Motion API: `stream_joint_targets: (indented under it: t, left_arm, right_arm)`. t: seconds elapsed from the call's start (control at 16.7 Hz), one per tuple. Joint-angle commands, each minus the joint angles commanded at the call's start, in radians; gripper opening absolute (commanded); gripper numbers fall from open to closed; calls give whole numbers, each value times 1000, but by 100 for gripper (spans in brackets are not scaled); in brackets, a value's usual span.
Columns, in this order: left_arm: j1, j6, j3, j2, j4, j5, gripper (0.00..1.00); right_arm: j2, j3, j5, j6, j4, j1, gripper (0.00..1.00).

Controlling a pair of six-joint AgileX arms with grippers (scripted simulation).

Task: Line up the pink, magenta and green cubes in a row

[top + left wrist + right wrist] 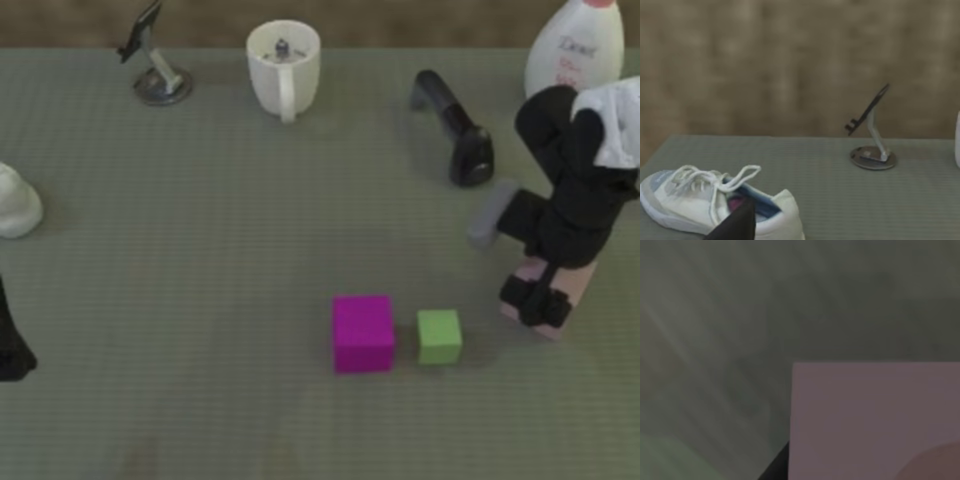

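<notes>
The magenta cube (362, 332) sits on the table near the middle front, with the smaller green cube (439, 335) just to its right, a small gap between them. Right of the green cube is the pale pink cube (582, 283), mostly hidden under my right gripper (538, 300), which is shut on it from above. In the right wrist view the pink cube (875, 420) fills the near corner with a dark finger (780, 465) against its side. My left gripper (12, 355) is parked at the table's left edge, open; one finger (737, 222) shows.
Along the back stand a phone holder (155, 65), a white mug (284, 65), a black handheld scanner (455, 125) and a white lotion bottle (578, 45). A white shoe (15, 200) lies at the left edge, close to the left arm.
</notes>
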Motion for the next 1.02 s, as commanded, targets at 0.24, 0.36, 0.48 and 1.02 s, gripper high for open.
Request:
stream_joint_targets:
  t: [0.24,0.36,0.48,1.02]
  left_arm:
    - [0,0,0,0,0,0,100]
    - [0,0,0,0,0,0,100]
    - [0,0,0,0,0,0,100]
    - [0,0,0,0,0,0,100]
  right_arm:
    - [0,0,0,0,0,0,0]
    - [-14,4,-4,4,-12,-1,0]
    - [-28,30,-4,2,-51,2,0]
    - [-122,137,-5,2,-254,7,0]
